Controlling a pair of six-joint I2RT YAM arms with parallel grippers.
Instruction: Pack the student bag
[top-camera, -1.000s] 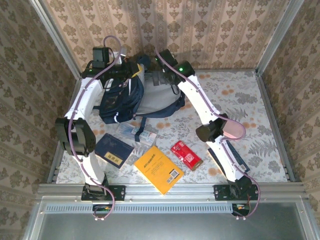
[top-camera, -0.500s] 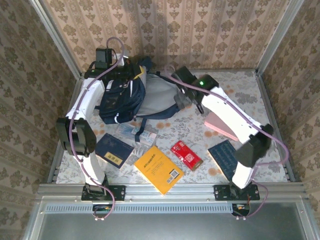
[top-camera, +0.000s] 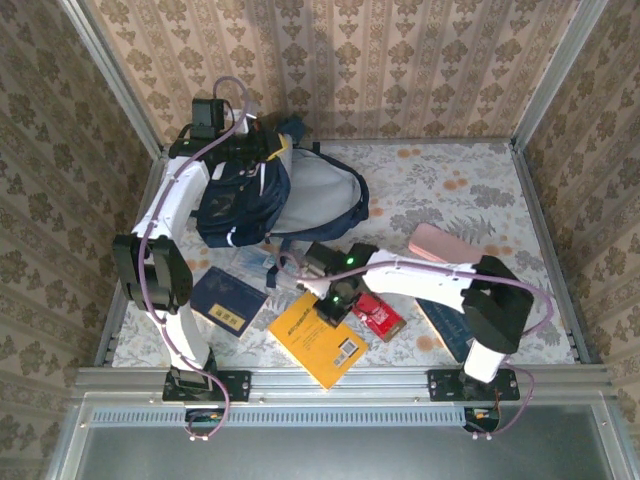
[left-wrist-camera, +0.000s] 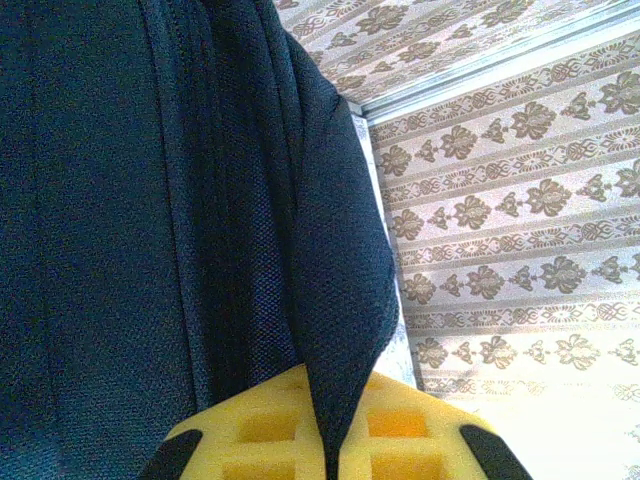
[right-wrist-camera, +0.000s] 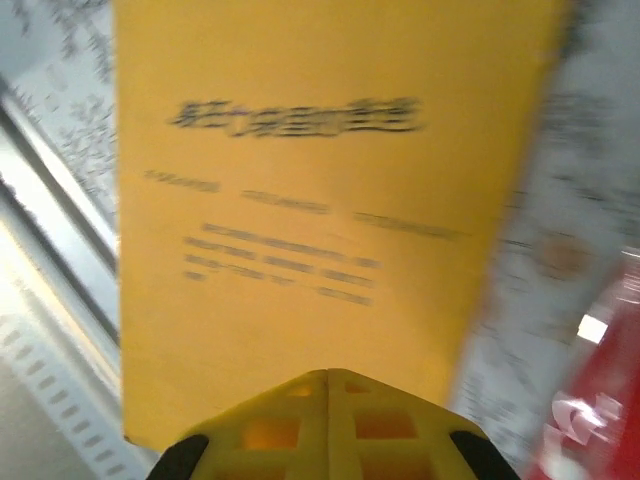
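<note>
The student bag (top-camera: 238, 205) lies at the back left, dark navy, its mouth gaping to show pale lining (top-camera: 322, 192). My left gripper (top-camera: 262, 150) is at the bag's top edge, shut on a fold of its navy fabric (left-wrist-camera: 340, 300); the yellow pads (left-wrist-camera: 420, 430) pinch that fold. My right gripper (top-camera: 335, 305) hovers low over the far corner of a yellow book (top-camera: 315, 340). Its fingers (right-wrist-camera: 290, 430) are pressed together with nothing between them, and the yellow book (right-wrist-camera: 320, 200) lies blurred just beyond.
A red packet (top-camera: 376, 313) lies right of the yellow book. A dark blue book (top-camera: 228, 300) sits front left, another (top-camera: 447, 325) under the right arm. A pink flat item (top-camera: 440, 243) lies at mid right. Small items (top-camera: 277, 263) lie below the bag.
The right arm swung from the bag's opening down to the front, over the yellow book, and its jaws closed from wide open. The left gripper kept its hold on the bag.
</note>
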